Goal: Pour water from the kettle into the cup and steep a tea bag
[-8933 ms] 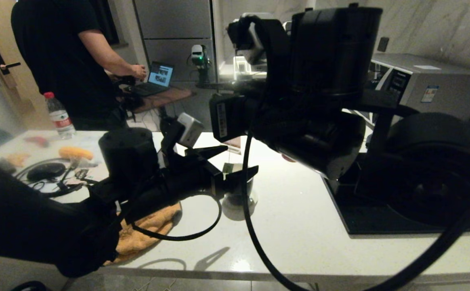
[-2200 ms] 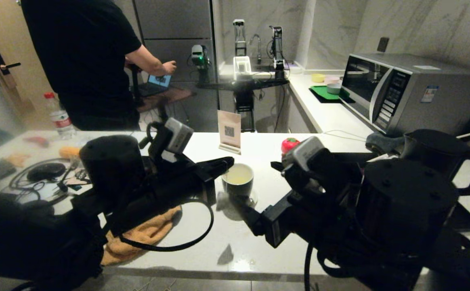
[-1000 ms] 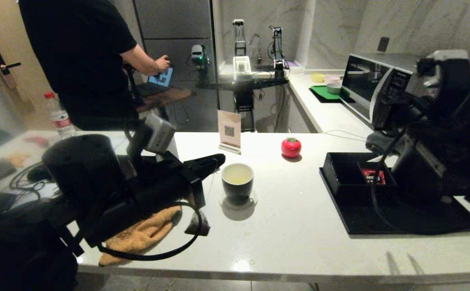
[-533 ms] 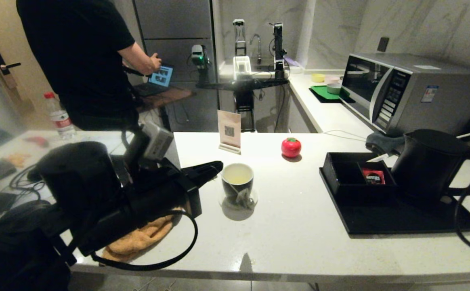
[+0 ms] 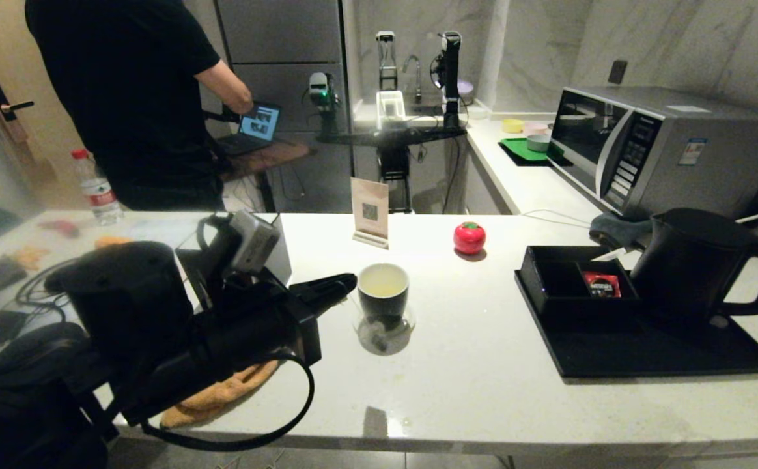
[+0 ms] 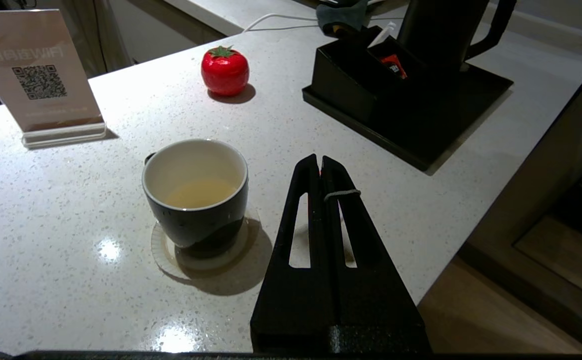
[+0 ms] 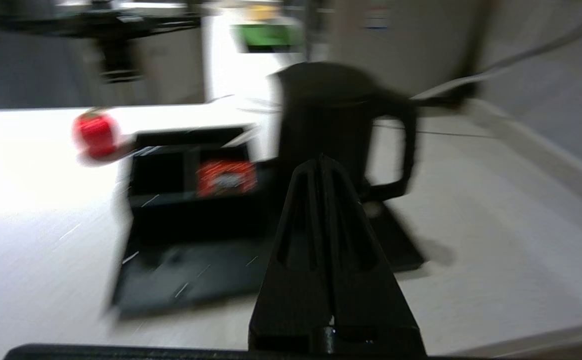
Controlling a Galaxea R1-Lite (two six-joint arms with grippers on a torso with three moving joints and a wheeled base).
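We keep our left gripper (image 6: pixel 319 162) low over the counter (image 5: pixel 470 384), its fingers pressed together with a thin string (image 6: pixel 342 193) looped over one of them. The string is presumably the tea bag's, and we can make out the bag itself. The cup (image 5: pixel 383 290) stands on a clear coaster just right of the fingertips and slightly farther, apart from them, with pale yellowish water (image 6: pixel 200 192) inside. So the cup lies to the right of that hand, whose long axis runs out to the far right, past the cup's near side. Our right gripper (image 7: pixel 321 161), also pressed shut and empty, is pulled back near us, pointing at the kettle (image 5: pixel 691 264), which stands upright on the black tray (image 5: pixel 646 355) at far right. The left arm is clearly the nearer to the cup.
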